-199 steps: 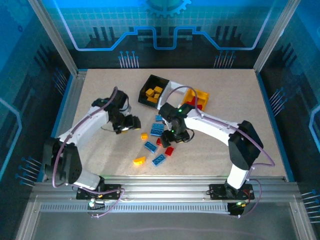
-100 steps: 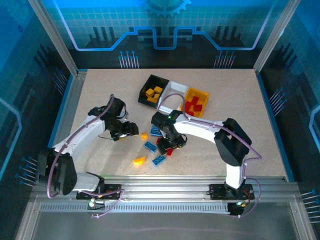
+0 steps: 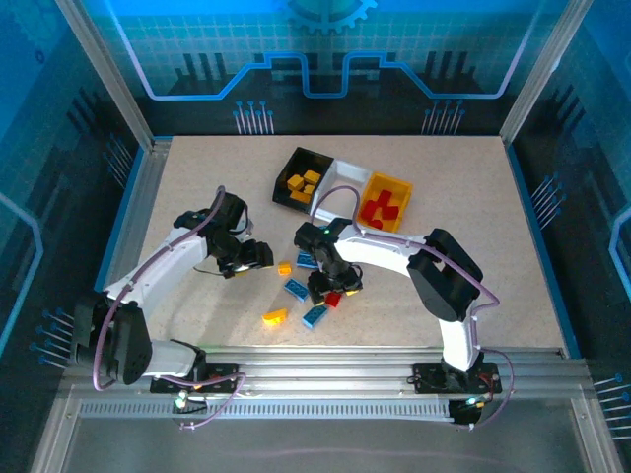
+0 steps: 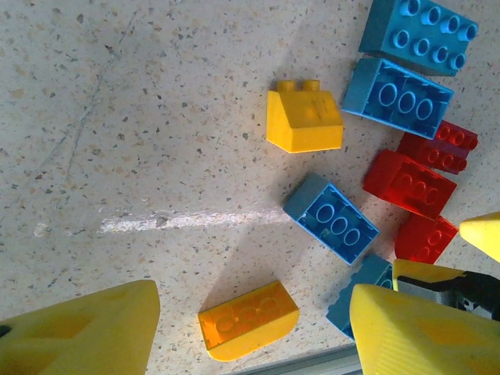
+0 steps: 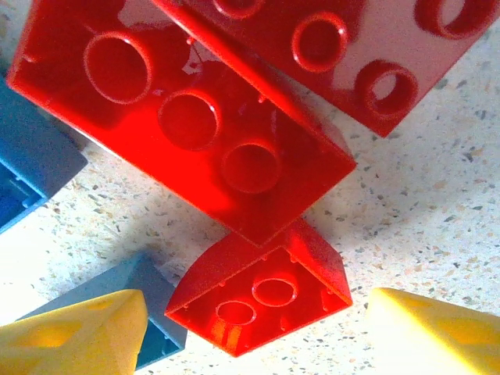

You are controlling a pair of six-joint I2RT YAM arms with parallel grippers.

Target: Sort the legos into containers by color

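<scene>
Both arms are seen folded inward, wrists low over the worktop [image 3: 473, 217]. The left fingers [image 4: 86, 328] are apart above an orange brick [image 4: 248, 320]. The right fingers [image 5: 78, 332] are spread either side of a small red brick [image 5: 262, 301], nothing clamped. Yellow-orange bricks [image 3: 301, 182] are piled in the black bin [image 3: 296, 155] and red ones [image 3: 380, 209] in the yellow bin [image 3: 399, 185], with the white bin [image 3: 345, 169] sat between them. The loose legos [image 3: 296, 288] are scattered between the arms.

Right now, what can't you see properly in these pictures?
- Top view: what lies inside the white bin is too small to tell, and a cable crosses it.
- Top view: the right claw covers part of the red bricks.
- Left wrist view: a blue brick is half hidden behind the left claw.
- Right wrist view: the top edge cuts off the top red brick.
</scene>
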